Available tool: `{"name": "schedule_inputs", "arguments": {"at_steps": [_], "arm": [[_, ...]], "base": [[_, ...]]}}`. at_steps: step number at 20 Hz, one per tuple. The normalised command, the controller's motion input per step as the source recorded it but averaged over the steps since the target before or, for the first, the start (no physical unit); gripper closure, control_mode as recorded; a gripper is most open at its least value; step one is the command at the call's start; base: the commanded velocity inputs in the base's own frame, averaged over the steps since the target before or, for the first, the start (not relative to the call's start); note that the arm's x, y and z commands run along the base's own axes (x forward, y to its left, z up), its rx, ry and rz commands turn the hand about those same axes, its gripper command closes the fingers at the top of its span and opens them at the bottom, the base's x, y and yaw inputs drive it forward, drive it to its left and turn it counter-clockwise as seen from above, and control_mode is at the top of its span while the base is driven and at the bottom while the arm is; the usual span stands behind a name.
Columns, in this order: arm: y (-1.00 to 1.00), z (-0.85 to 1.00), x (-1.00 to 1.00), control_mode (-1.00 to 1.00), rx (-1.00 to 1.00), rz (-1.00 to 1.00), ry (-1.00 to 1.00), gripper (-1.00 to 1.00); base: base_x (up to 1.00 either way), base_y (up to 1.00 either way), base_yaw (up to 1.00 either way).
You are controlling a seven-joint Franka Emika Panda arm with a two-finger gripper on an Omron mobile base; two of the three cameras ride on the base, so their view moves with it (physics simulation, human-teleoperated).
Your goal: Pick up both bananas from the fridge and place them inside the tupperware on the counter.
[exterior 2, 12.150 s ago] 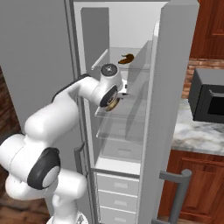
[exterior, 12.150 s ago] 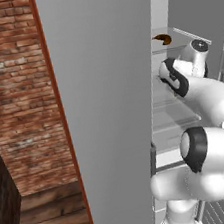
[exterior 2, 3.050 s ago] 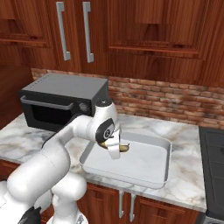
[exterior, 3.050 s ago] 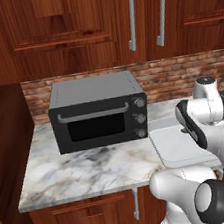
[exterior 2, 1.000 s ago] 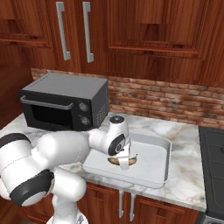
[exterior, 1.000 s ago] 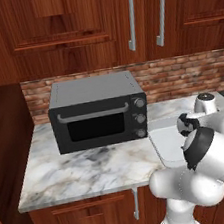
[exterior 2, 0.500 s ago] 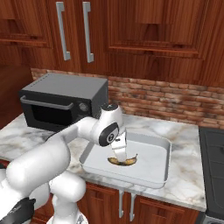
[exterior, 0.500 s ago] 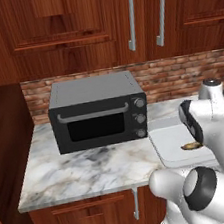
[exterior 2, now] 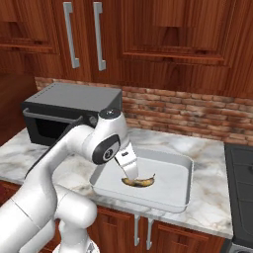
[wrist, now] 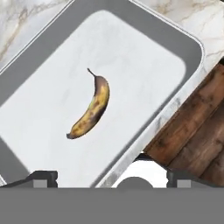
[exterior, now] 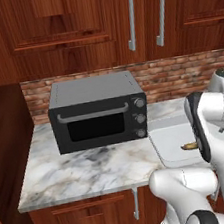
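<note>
Above the tupperware (exterior 2: pixel 174 190) on the counter (exterior 2: pixel 212 148), my arm bends down and over, my gripper (exterior 2: pixel 132 173) empty with fingers spread apart just over one banana (wrist: pixel 91 108) lying on the tray floor, no writing legible anywhere.

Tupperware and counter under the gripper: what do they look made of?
The tupperware looks like matte pale grey plastic, judging by its smooth rounded rim, though rendering leaves that open. The counter looks like polished marble: white with grey veins. The banana lies inside, brown-patched.
</note>
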Motion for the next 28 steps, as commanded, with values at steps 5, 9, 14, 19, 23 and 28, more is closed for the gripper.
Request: {"name": "schedule_inputs", "arguments": {"at_steps": [5, 9, 14, 19, 23, 28], "arm": [[0.48, 0.38, -0.53, -1.0, 0.0, 0.24, 0.0, -1.0], [0.73, 0.28, -0.29, -1.0, -0.02, 0.09, 0.0, -1.0], [0.62, 0.25, -0.34, -1.0, -0.07, 0.16, 0.0, -1.0], [0.2, 0.15, -0.58, -1.0, 0.0, 0.4, -0.03, -1.0], [0.05, 0.1, -0.7, -1.0, 0.0, 0.4, -0.21, -1.0], [0.12, 0.12, -0.46, 1.0, -0.01, 0.25, -0.2, -1.0]], "base": [[0.0, 0.0, 0.0], [0.0, 0.0, 0.0], [0.0, 0.0, 0.0], [0.0, 0.0, 0.0], [0.0, 0.0, 0.0], [-0.09, 0.05, 0.04]]}}
